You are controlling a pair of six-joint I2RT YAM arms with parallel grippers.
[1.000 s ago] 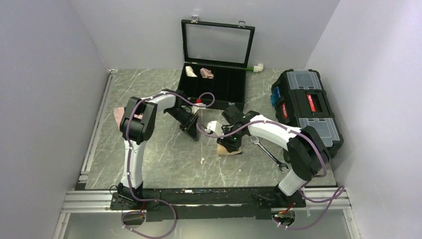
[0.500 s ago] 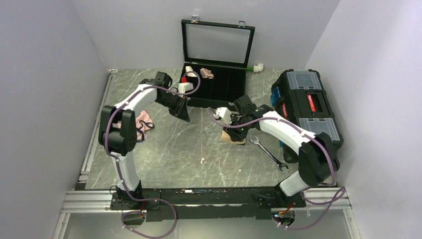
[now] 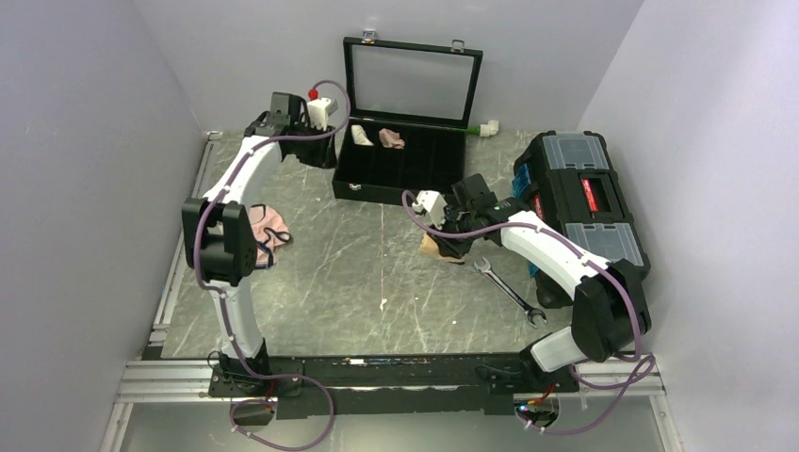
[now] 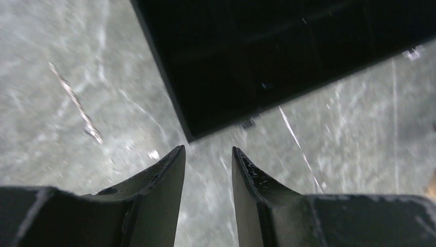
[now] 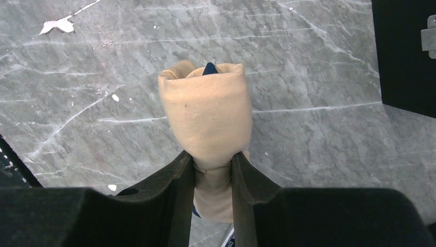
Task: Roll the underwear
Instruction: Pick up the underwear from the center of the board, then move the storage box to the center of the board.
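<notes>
Looking down from the top camera first: right claw (image 3: 443, 238) clamped on the underwear (image 3: 432, 249), a tan bundle just in front of the black case (image 3: 400, 179), toward its near right corner. Can't tell from up here whether touching the table (image 3: 358, 273) or lifted off it. Left claw (image 3: 314, 153) tucked right against the case's left side, toward the front; gap not readable at this angle. Also spotted: small rolls (image 3: 361, 135) in the case's far left compartments, pink underwear (image 3: 270, 226) well left of the case, wrench (image 3: 509, 290) off to its near right, toolbox (image 3: 579, 202) to its right.

Switching to the left wrist: claw (image 4: 205, 152) parted, nothing between the fingers (image 4: 164, 175), hanging over bare table just off a corner of the case.

Over to the right wrist: claw (image 5: 212, 157) pinching the near end of the underwear, rolled into a fat tube pointing away from the camera, bit of navy edging (image 5: 209, 68) poking out the far end. Case edge visible off to the right of the roll, well apart.
</notes>
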